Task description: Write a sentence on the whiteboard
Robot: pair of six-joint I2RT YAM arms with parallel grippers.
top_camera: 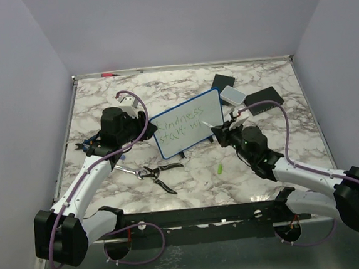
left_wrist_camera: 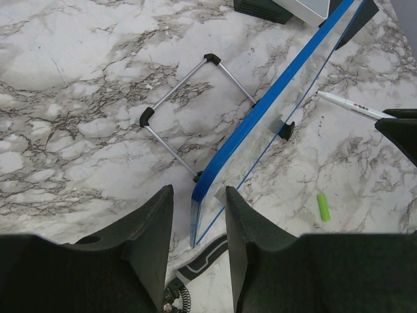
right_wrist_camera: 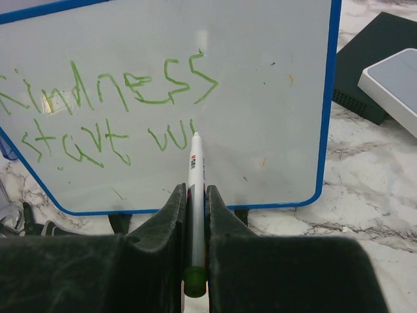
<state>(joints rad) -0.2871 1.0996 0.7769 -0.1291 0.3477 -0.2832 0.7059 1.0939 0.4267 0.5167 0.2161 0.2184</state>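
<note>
One whiteboard point(top_camera: 188, 122), bearing two lines of green writing point(right_wrist_camera: 117, 91). One marker point(right_wrist_camera: 194, 195), one green cap point(top_camera: 220, 168), one pair of pliers point(top_camera: 154, 172), two black pads point(top_camera: 223, 81) point(top_camera: 265, 97), one white box point(top_camera: 232, 94), one wire stand point(left_wrist_camera: 177, 89).

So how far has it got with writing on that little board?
Done: the sentence on the whiteboard already reads "Kindness start" in green. In hand: the right end effector grips the marker, its tip at a half-formed third word, while the left end effector straddles the board's corner. Left: finishing that word and whatever follows.
</note>
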